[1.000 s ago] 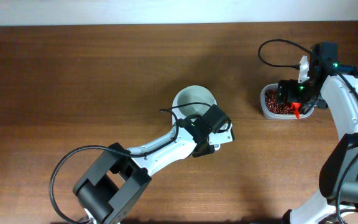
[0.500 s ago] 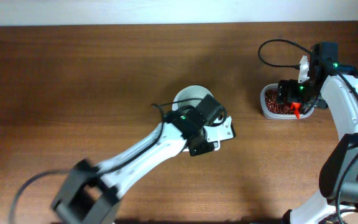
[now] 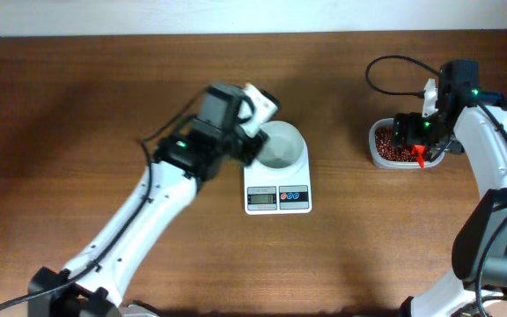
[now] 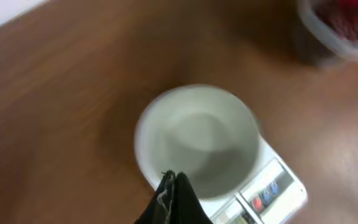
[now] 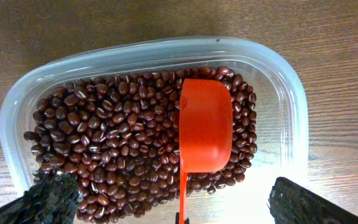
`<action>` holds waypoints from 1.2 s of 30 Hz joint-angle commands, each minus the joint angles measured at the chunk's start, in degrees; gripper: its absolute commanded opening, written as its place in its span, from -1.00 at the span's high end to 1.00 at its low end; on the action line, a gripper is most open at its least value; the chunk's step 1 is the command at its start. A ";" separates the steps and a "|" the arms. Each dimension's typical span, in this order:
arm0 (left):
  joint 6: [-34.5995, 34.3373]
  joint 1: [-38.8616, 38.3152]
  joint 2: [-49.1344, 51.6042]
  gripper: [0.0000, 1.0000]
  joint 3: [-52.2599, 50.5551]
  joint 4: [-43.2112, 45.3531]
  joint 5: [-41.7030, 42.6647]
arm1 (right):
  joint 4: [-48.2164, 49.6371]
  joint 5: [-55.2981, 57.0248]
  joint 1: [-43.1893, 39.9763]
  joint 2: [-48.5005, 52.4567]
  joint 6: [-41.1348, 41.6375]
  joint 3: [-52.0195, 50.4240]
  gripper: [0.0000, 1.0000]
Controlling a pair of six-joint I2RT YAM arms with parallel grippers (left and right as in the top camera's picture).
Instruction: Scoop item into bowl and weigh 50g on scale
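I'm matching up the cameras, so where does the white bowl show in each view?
Overhead: bowl at centre, on the scale.
Left wrist: bowl mid-frame, on the scale.
Right wrist: not in it.
Shared landmark: the clear tub, seen in all three.

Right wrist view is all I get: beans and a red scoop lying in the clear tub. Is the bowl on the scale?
Observer: Yes, the white bowl sits on the scale, and it looks empty.
Operator: Is the other arm clear of it, if I bring a scoopful over?
Observer: No. The left gripper is shut and hangs over the bowl's rim.
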 commanded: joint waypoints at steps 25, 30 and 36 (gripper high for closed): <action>-17.35 24.11 -0.81 1.00 1.27 -16.57 5.44 | -0.02 0.28 0.26 0.28 -0.15 0.07 -0.98; -17.33 13.07 -0.85 1.00 1.27 -25.24 7.98 | -0.02 0.26 0.26 0.28 -0.15 0.07 -0.98; -17.35 1.53 -0.83 1.00 1.20 -28.24 7.96 | -0.02 0.26 0.26 0.28 -0.15 0.07 -0.98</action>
